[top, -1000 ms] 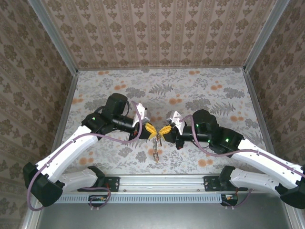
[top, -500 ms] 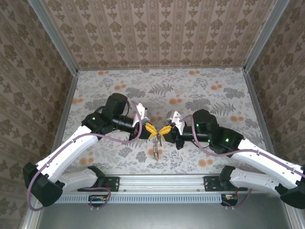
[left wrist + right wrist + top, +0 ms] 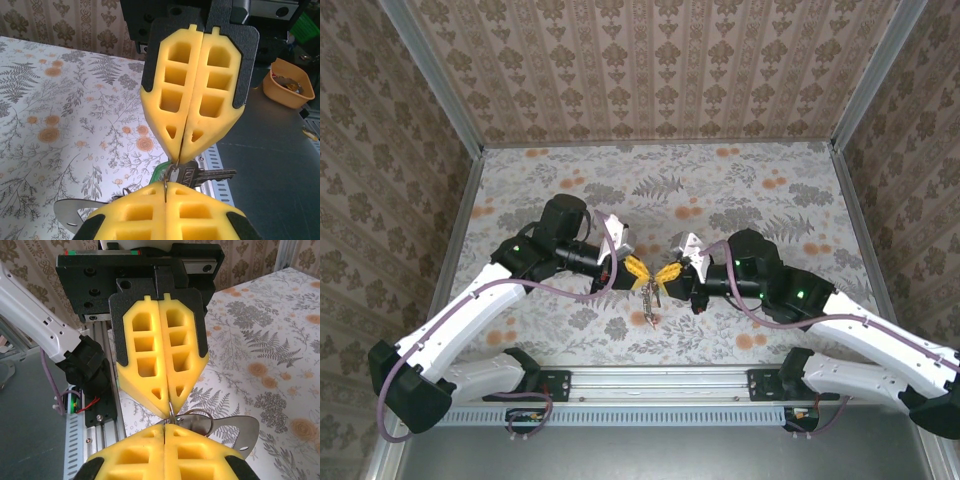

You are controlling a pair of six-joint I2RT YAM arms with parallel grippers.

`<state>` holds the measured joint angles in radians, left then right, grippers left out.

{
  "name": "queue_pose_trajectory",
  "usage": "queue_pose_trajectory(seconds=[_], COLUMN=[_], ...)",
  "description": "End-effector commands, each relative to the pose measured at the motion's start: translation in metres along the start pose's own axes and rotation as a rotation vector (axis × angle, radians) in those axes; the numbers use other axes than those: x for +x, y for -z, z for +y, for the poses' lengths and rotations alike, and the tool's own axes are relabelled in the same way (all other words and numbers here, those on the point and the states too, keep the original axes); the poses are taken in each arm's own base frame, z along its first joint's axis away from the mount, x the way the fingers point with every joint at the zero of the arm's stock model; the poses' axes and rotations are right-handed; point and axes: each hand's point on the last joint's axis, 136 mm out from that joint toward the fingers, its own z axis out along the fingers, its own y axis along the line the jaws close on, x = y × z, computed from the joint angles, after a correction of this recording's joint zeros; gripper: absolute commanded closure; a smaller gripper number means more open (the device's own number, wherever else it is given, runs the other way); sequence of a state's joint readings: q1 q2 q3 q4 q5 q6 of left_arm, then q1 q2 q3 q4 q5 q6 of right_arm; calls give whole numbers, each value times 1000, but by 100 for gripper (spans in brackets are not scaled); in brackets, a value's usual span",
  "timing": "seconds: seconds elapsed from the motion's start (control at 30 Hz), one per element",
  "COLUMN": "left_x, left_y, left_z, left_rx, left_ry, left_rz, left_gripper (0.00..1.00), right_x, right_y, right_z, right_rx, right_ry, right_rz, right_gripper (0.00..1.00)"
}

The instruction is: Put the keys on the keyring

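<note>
Rising slightly: keys (image 3: 650,305) dangle higher off table (image 3: 770,200) than second ago, at 6 o'clock under meeting fingertips. Left gripper (image 3: 638,268) and right gripper (image 3: 667,272) both clamped on keyring (image 3: 171,414), seemingly same wire. Threading underway, not finished.

Robot lab test booth: patterned panel walls (image 3: 660,60), aluminium frame rail (image 3: 660,385), floral tabletop (image 3: 720,190).

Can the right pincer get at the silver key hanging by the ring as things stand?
Probably not: the right pincer is shut on the keyring, tip to tip with the left pincer, also shut on it. The silver key hangs right beside, but taking it means releasing first.
</note>
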<state>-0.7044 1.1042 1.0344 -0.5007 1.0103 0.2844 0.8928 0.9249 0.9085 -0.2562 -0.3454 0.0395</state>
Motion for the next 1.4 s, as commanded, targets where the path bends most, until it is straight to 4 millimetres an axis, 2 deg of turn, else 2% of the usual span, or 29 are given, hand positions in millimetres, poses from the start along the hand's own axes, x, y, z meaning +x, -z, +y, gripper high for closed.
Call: queue_pose_trajectory(seconds=[0.0, 0.43, 1.37], left_x=[-4, -4, -5], left_y=[1, 2, 3], left_z=[-3, -5, -5], left_rx=[25, 28, 32], left_ry=[-9, -14, -17], left_rz=[-25, -29, -36], left_gripper=[100, 100, 100], right_x=[-13, -17, -11], right_y=[1, 4, -7], right_z=[2, -4, -5], right_rx=[-12, 26, 9], right_ry=[-9, -8, -12], right_rz=[-33, -59, -29], right_gripper=[100, 100, 100])
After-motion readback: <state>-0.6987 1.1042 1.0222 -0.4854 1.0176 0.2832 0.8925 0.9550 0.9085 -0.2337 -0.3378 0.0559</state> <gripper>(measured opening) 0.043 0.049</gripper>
